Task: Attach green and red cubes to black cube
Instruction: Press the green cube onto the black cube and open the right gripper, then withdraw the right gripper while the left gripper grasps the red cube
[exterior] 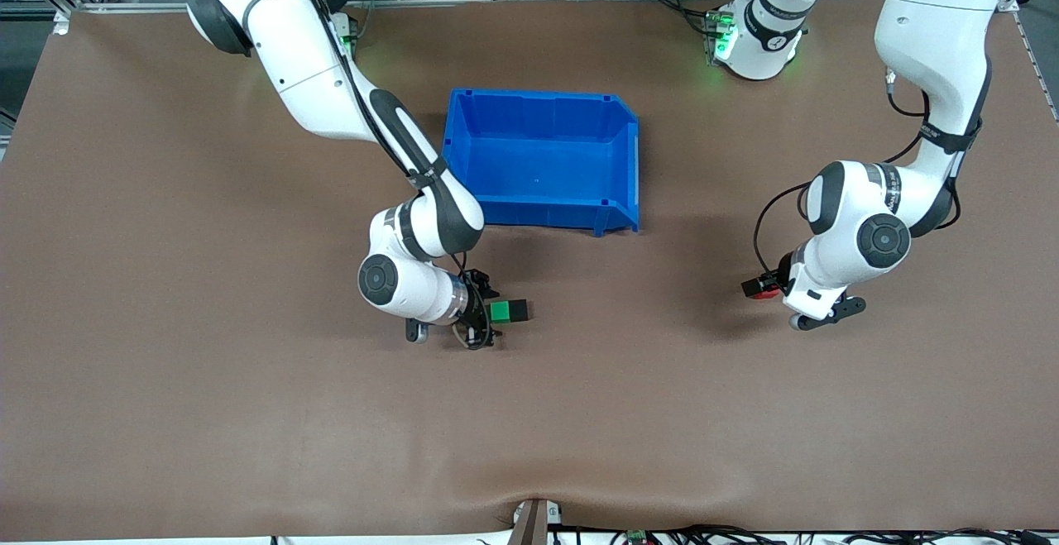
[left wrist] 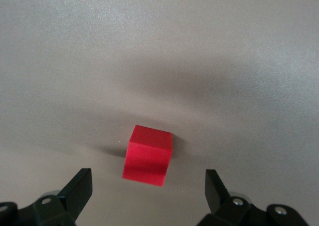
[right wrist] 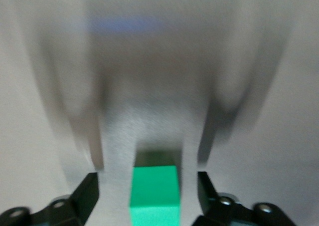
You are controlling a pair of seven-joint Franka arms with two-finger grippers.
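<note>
Green cube point(exterior: 500, 311) touches black cube point(exterior: 518, 309), nearer the camera than the blue bin point(exterior: 542, 156); right pincer point(right wrist: 148, 191) open around it. Left pincer point(left wrist: 148, 186) open over the unattached red cube point(left wrist: 148, 155).

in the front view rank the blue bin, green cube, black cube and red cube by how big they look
1. blue bin, by far the largest.
2. green cube.
3. black cube, touching the green one; it looks alike in size, so no firm order.
4. red cube, mostly hidden under the left arm, so unsure.
</note>
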